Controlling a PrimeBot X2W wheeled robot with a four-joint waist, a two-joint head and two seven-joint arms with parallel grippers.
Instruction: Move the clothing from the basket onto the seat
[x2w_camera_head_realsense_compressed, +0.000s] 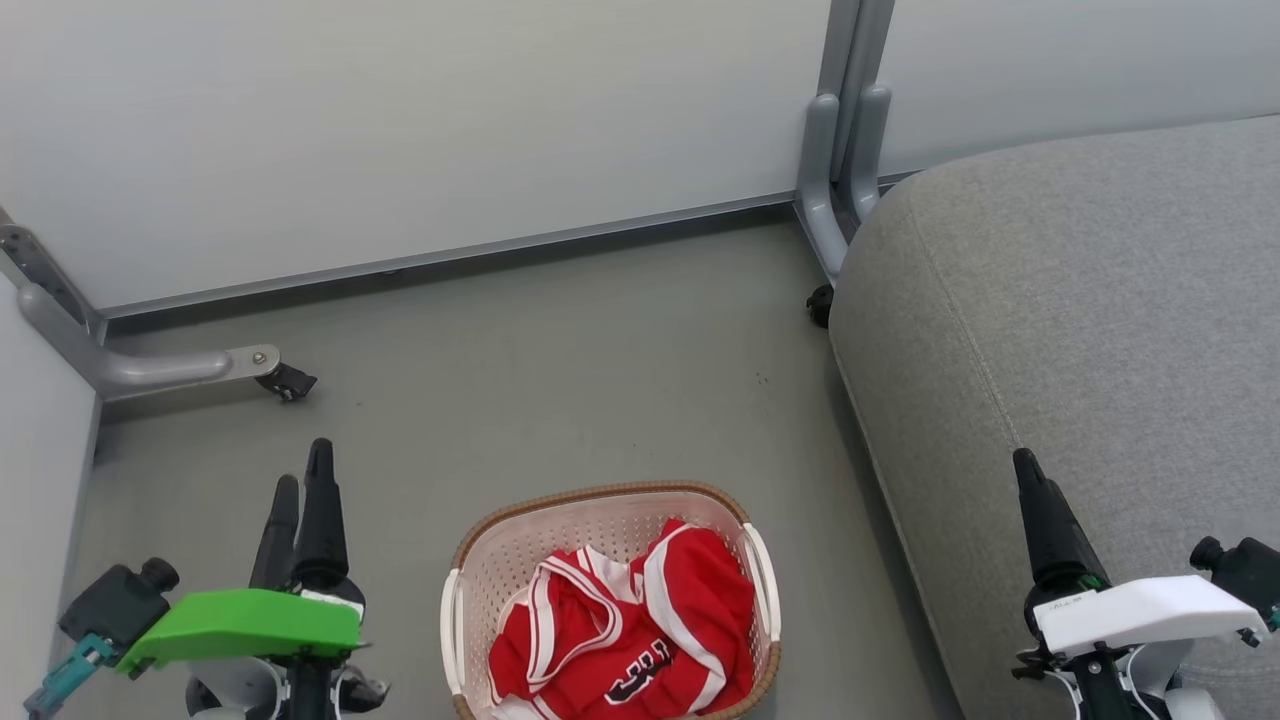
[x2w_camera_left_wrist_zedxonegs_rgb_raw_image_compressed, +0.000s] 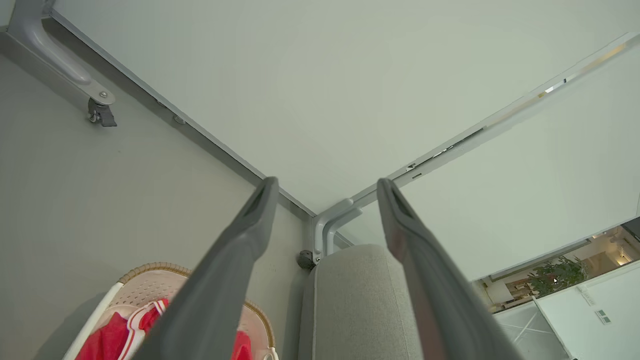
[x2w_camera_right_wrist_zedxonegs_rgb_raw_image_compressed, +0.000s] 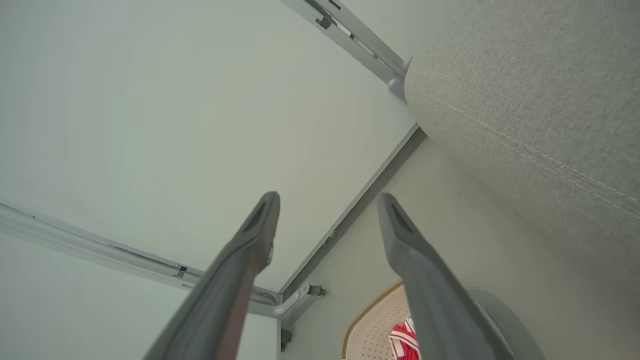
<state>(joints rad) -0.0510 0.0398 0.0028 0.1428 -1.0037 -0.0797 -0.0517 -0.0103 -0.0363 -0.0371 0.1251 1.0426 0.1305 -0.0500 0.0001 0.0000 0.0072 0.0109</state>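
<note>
Head view: basket (x2w_camera_head_realsense_compressed: 600, 493) sits on the grey floor (x2w_camera_head_realsense_compressed: 560, 380) at bottom centre of the frame, its near end cut off by the bottom edge. Clothing (x2w_camera_head_realsense_compressed: 640, 630) is all inside it, bunched up. It is red with white stripe trim, and a black-and-white numeral faces up near the lower edge. The pile fills the lower and right part of the basket, and the upper-left of the perforated bottom is bare. Seat (x2w_camera_head_realsense_compressed: 1100, 300) takes up the right side of the frame, just right of the basket with a thin strip of floor between them. No clothing is on the seat.

Left gripper (x2w_camera_head_realsense_compressed: 303, 465) is at lower left under a green cover (x2w_camera_head_realsense_compressed: 240, 620), fingers pointing up the frame, left of the basket and apart from it. In the left wrist view its fingers are spread wide with nothing between them. The basket corner with red cloth is at lower left of that view, and the seat end is at bottom centre.

Right gripper (x2w_camera_head_realsense_compressed: 1030, 480) is at lower right under a white cover (x2w_camera_head_realsense_compressed: 1140, 605), in front of the seat's left part; whether it touches the fabric cannot be told. In the right wrist view its fingers are also wide apart and empty. The seat is at upper right there, and the basket rim with a bit of red is at the bottom.

White partition panels (x2w_camera_head_realsense_compressed: 400, 130) on castered metal feet (x2w_camera_head_realsense_compressed: 180, 370) run across the top of the head view.
</note>
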